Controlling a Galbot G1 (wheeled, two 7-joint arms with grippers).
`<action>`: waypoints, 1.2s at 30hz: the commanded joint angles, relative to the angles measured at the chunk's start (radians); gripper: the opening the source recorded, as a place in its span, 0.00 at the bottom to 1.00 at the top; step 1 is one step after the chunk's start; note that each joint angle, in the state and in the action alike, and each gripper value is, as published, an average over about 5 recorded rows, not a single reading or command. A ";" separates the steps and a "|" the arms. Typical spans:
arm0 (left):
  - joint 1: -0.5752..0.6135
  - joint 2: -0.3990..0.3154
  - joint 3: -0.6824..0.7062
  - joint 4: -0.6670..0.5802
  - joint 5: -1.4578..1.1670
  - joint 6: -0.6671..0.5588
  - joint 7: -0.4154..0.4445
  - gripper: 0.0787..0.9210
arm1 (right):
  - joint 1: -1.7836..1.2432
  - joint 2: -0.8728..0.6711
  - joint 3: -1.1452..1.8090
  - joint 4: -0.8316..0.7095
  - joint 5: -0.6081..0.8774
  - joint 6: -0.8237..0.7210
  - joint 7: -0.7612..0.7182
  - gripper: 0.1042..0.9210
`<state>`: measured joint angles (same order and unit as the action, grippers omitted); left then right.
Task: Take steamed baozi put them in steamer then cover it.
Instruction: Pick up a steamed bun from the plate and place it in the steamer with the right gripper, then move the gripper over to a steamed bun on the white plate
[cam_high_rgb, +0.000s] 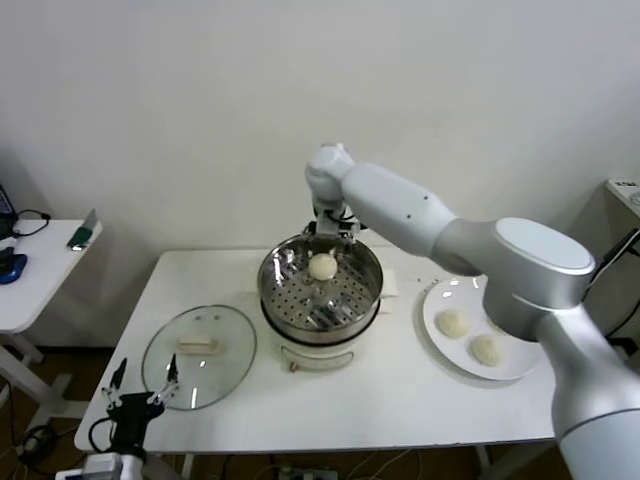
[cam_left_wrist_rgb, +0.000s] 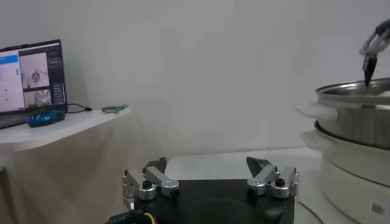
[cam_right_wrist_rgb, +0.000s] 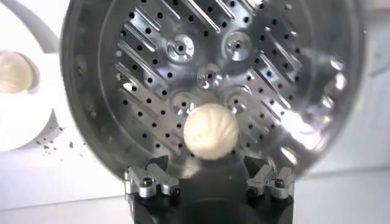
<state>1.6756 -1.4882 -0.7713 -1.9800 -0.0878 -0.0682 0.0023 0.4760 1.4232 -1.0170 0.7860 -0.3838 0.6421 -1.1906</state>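
A round shiny steel steamer (cam_high_rgb: 322, 290) with a perforated bottom sits on its cream-white electric pot base (cam_high_rgb: 318, 355) near the middle of the white table (cam_high_rgb: 400, 390). One small, pleated cream-white steamed baozi (cam_high_rgb: 322, 266) lies on the perforated floor toward the far side of the basket, and the right wrist view shows it resting there free, with nothing touching it (cam_right_wrist_rgb: 211, 131). The right gripper (cam_high_rgb: 333, 229) hangs over the far rim of the steamer, just above that bun, with its fingers (cam_right_wrist_rgb: 152, 181) spread apart on either side and holding nothing. To the right of the steamer, a flat white plate (cam_high_rgb: 440, 345) carries further buns: two show plainly (cam_high_rgb: 453, 323), and a third is mostly hidden behind the right arm. On the left of the steamer, the round clear glass cover (cam_high_rgb: 199, 356) with its metal rim and cream-white bar handle lies flat on the table, apart from the pot. The left gripper (cam_high_rgb: 140, 398) waits low at the table's near left corner, beside the cover, with its fingers (cam_left_wrist_rgb: 149, 182) wide apart and empty.
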 joint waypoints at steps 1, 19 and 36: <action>0.001 0.001 0.004 -0.015 0.005 0.005 0.001 0.88 | 0.172 -0.250 -0.193 0.102 0.459 -0.270 0.116 0.88; 0.006 0.004 0.008 -0.018 0.022 0.007 -0.002 0.88 | 0.024 -0.631 -0.349 0.213 0.773 -0.776 0.038 0.88; 0.021 0.014 -0.011 -0.010 0.028 0.012 0.000 0.88 | -0.274 -0.549 -0.114 0.034 0.503 -0.709 0.051 0.88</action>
<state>1.6961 -1.4739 -0.7796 -1.9956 -0.0640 -0.0575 0.0006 0.3326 0.8858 -1.2128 0.8795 0.1952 -0.0494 -1.1397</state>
